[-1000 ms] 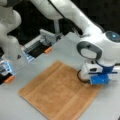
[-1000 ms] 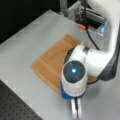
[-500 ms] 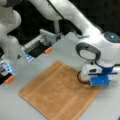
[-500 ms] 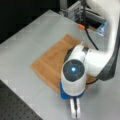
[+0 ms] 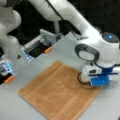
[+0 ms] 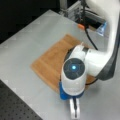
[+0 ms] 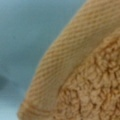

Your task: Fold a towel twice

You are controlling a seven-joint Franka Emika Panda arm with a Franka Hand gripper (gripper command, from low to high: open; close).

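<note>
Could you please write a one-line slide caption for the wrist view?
Close-up of the towel: terry pile and plain woven band at one corner, lying on the grey table.

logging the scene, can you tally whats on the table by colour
Orange-brown: 1, the towel, lying flat and unfolded.
Bright orange: 2, small tabs at the table's edge.
White and blue: 1, the gripper, low over the towel's edge at a front view's right.
Total: 4
</note>
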